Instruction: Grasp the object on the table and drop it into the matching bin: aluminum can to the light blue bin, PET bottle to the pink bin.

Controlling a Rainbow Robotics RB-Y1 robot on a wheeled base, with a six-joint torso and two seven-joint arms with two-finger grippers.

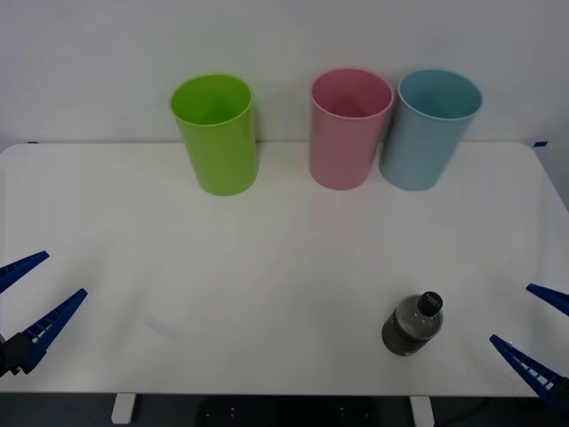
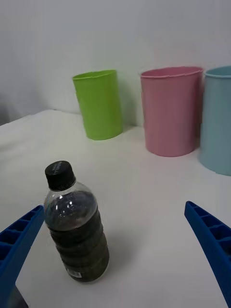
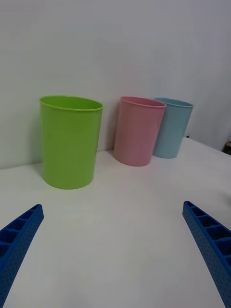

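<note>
White tabletop (image 1: 267,267) with rounded corners fills your front view, backed by a plain pale wall. Along the far edge stand three tall cups: a lime green bin (image 1: 215,133) towards your left, then the pink bin (image 1: 349,127) and the light blue bin (image 1: 431,129) just beside each other — whether those two touch, you cannot quite tell from above.

The PET bottle (image 1: 413,325) stands upright near the table's front edge on your right side, well apart from the bins, black cap up, dark liquid inside.

Your right gripper (image 1: 529,329) sits at the front right corner with its blue fingers spread wide, holding nothing, the bottle just to its left. Your left gripper (image 1: 31,294) waits at the front left edge, likewise splayed open and empty.

From the right wrist you get what the overhead misses — the bottle's ribbed body and a small printed patch near its base, standing close to one blue finger (image 2: 19,245), with the bins behind it. The left wrist view gives you the three bins in a row against the wall, the green one nearest, over bare white surface.
</note>
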